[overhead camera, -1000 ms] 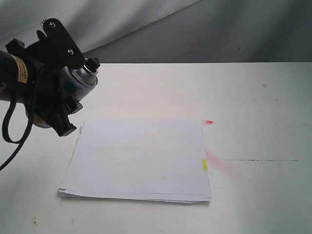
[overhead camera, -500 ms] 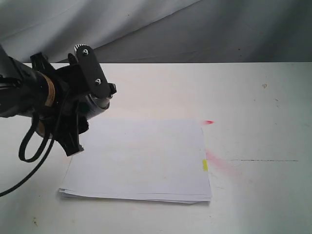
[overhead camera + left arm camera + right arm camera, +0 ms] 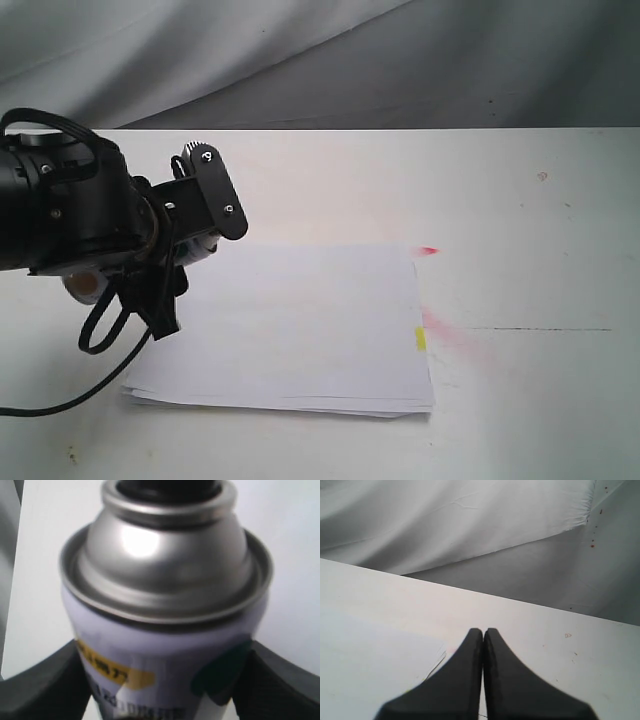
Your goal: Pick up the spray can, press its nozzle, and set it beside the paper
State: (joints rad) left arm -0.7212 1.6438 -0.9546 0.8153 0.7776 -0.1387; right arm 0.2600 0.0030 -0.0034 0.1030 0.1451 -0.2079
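**Left arm.** The left gripper [image 3: 193, 250] is clamped on the spray can [image 3: 165, 570], one black finger [image 3: 42, 687] on each side of the white label. The wrist view shows the silver dome, an orange dot and a teal dot on the label. Only the black base of the nozzle [image 3: 167, 486] shows, and the frame edge cuts it off. Nothing touches the nozzle in the part shown.

**Position of can.** In the exterior view the can is held at the far left corner of the paper [image 3: 295, 325]. The gripper and arm hide most of the can. Whether it is clear of the sheets cannot be told.

**Right arm.** The right gripper [image 3: 483, 634] has its fingers pressed together and holds nothing. It sits above the table [image 3: 545, 630], and a corner of the paper lies near it.

**Surroundings.**
- The paper lies flat, with its yellow tab [image 3: 420, 339] on the right edge.
- A small red mark [image 3: 428, 250] sits just off the far right corner.
- A pink smear [image 3: 452, 338] spreads from beside the tab.
- A thin dark line [image 3: 545, 329] runs right from the smear.
- A black cable [image 3: 98, 335] loops under the left arm, beside the left edge of the paper.
- Grey cloth [image 3: 400, 60] hangs behind the table.

**Obstructions.** The left arm covers the paper's far left corner.
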